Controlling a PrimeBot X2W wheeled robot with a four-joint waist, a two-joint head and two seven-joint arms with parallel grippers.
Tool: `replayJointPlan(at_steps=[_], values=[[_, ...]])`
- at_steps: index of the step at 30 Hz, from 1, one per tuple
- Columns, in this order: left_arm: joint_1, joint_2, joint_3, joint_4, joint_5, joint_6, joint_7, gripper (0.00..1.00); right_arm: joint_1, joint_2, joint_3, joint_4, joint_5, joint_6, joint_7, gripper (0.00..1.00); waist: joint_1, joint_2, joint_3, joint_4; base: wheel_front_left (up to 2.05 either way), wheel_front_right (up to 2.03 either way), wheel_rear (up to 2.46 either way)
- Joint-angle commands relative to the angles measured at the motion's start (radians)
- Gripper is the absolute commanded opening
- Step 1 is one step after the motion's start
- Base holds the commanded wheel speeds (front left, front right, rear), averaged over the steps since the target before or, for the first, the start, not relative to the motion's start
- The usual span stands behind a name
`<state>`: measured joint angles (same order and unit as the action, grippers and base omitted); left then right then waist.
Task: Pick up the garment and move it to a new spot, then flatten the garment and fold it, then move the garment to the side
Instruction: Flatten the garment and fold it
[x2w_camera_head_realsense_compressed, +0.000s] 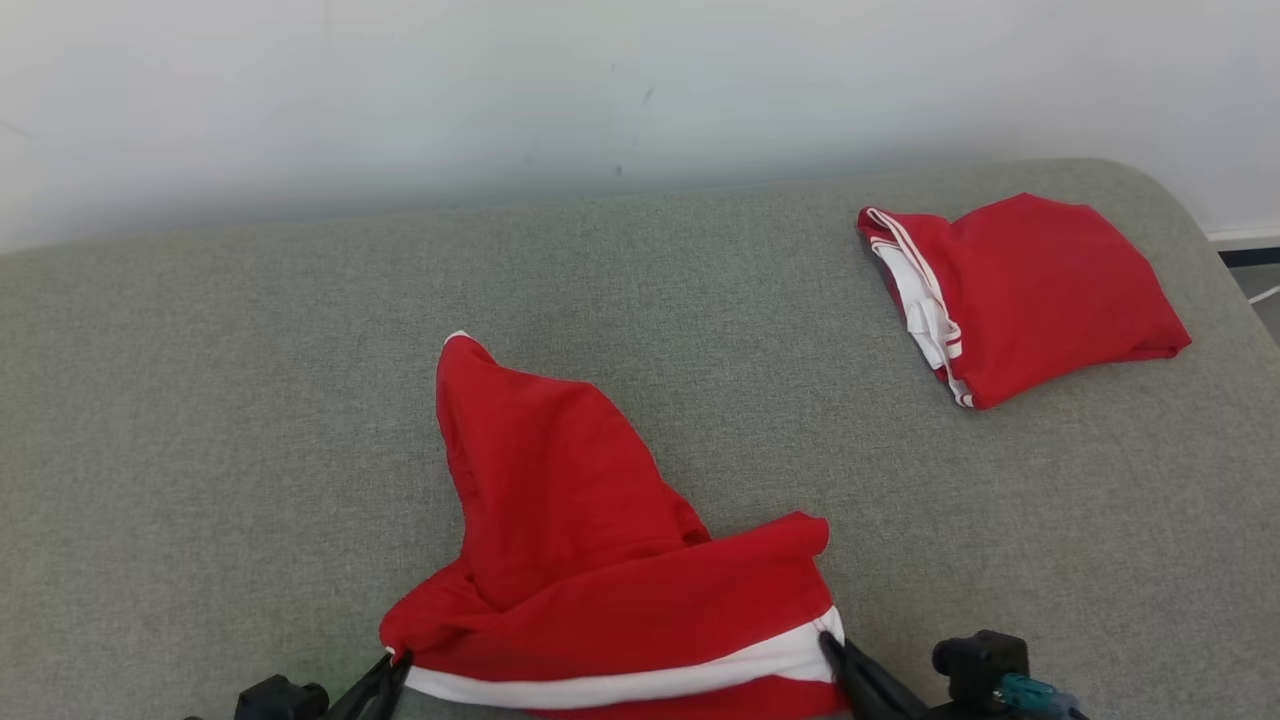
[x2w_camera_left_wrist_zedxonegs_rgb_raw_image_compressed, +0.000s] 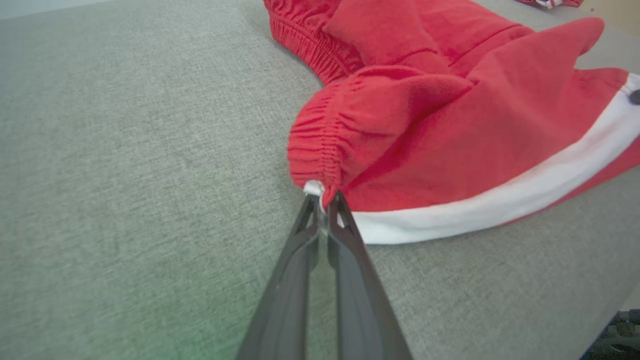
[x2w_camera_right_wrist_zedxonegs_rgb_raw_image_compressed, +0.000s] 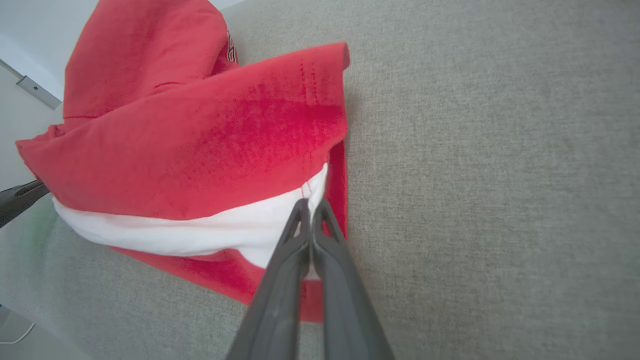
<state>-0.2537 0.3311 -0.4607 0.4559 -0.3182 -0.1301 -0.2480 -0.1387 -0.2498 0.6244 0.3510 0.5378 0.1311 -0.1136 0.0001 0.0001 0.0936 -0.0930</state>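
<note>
Crumpled red jersey garment with white band (x2w_camera_head_realsense_compressed: 600, 580) lies at the near edge of the grey woven surface (x2w_camera_head_realsense_compressed: 250, 400). Left gripper (x2w_camera_left_wrist_zedxonegs_rgb_raw_image_compressed: 324, 197) clamps its gathered corner, right gripper (x2w_camera_right_wrist_zedxonegs_rgb_raw_image_compressed: 311, 205) its white band. Pick-up step in hand; the next move calls for an even lift.

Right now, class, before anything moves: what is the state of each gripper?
Left gripper: shut on the red garment, at its gathered corner.
Right gripper: shut on the red garment, at the opposite corner.

light: bright, even | shadows: soft — wrist edges: warped
</note>
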Motion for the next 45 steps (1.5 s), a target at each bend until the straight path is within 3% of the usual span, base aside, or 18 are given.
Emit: replayJointPlan(at_steps=[1,13,21,26,31,40,45], values=[[0.006,0.003,0.005,0.001,-0.006,0.004,-0.008,0.00,-0.004,-0.009,-0.003,-0.002,0.005,-0.001,-0.007,0.00,-0.0001,-0.0001,-0.003,0.002,0.00,0.00,0.00],[0.085,0.000,0.045,-0.176,-0.002,0.058,-0.018,0.00,-0.005,-0.037,-0.045,-0.149,0.049,-0.001,-0.053,0.00,-0.0001,-0.0001,-0.020,0.029,0.00,0.00,0.00],[-0.038,0.051,0.091,-0.298,-0.002,0.066,0.042,0.00,-0.133,-0.060,-0.068,-0.250,0.093,-0.001,-0.003,0.00,-0.0001,-0.0001,-0.004,0.030,0.00,0.00,0.00],[-0.234,0.085,0.109,-0.314,-0.027,0.036,0.139,0.00,-0.335,-0.049,-0.063,-0.227,0.142,-0.001,0.029,0.00,-0.0001,-0.0001,0.058,0.025,0.00,0.00,0.00],[-0.496,0.117,0.113,-0.257,-0.038,0.016,0.233,0.00,-0.610,-0.022,-0.066,-0.124,0.195,-0.001,0.050,0.00,-0.0001,-0.0001,0.158,0.024,0.00,0.00,0.00],[-1.013,0.100,0.073,-0.043,-0.086,0.002,0.332,0.00,-1.131,0.012,-0.071,0.136,0.312,-0.001,0.074,0.00,-0.0001,-0.0001,0.321,0.034,0.00,0.00,0.00],[-1.200,0.076,0.068,0.067,-0.104,0.002,0.341,0.00,-1.316,0.031,-0.089,0.262,0.351,-0.001,0.070,0.00,-0.0001,-0.0001,0.357,0.026,0.00,0.00,0.00]])
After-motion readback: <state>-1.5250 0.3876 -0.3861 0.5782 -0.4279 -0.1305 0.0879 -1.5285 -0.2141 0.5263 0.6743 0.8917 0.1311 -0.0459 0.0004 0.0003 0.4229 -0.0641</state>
